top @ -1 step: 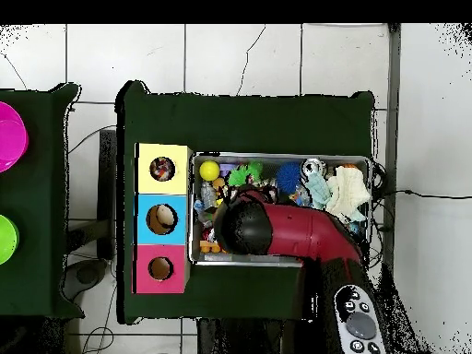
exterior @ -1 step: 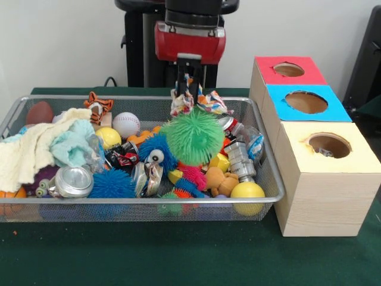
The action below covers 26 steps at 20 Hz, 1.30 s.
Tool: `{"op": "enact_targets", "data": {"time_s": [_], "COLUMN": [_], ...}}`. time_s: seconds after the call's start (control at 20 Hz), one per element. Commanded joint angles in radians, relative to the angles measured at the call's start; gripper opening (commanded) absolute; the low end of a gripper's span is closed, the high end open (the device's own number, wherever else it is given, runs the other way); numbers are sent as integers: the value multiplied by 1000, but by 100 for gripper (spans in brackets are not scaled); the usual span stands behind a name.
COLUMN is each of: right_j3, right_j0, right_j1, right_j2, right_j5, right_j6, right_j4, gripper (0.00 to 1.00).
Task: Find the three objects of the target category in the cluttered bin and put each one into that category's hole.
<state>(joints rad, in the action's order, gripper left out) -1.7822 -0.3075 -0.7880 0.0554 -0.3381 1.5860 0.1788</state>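
My gripper [exterior @ -1 step: 189, 84] hangs over the back of the wire bin [exterior @ -1 step: 149, 201], shut on a multicoloured patterned cloth [exterior @ -1 step: 205, 103] that trails down to the clutter. Right of the bin stand three wooden boxes with holes: red top [exterior @ -1 step: 289, 70], blue top [exterior @ -1 step: 306, 102], yellow top [exterior @ -1 step: 329, 145]. Something small lies inside the yellow hole. From overhead the red arm [top @ -1 step: 277, 230] covers the middle of the bin [top @ -1 step: 277, 157] and hides the gripper. The yellow [top @ -1 step: 163, 168], blue [top @ -1 step: 162, 218] and red [top @ -1 step: 160, 268] boxes sit left of the bin there.
A green spiky ball hangs from my gripper with the cloth. The bin holds a baseball [exterior @ -1 step: 125, 124], yellow ball [exterior @ -1 step: 247, 192], tiger toy [exterior @ -1 step: 98, 105], cream and mint towels [exterior @ -1 step: 36, 149], crushed cans [exterior @ -1 step: 74, 182], a blue fuzzy toy [exterior @ -1 step: 156, 152]. Overhead, pink [top @ -1 step: 7, 138] and green [top @ -1 step: 5, 240] discs lie far left.
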Motion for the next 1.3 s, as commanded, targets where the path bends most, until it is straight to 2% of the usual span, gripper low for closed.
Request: {"op": "enact_targets", "data": {"time_s": [0.05, 0.3, 1.0, 1.3], "right_j3": [-93, -111, -28, 12], "right_j0": [22, 42, 272, 328], "right_j1": [60, 48, 53, 124], "right_j2": [-13, -14, -148, -175], "right_j5": [94, 84, -26, 27], "right_j6": [258, 268, 351, 366], "right_j4": [-42, -89, -298, -366], "gripper": [0, 0, 0, 0]}}
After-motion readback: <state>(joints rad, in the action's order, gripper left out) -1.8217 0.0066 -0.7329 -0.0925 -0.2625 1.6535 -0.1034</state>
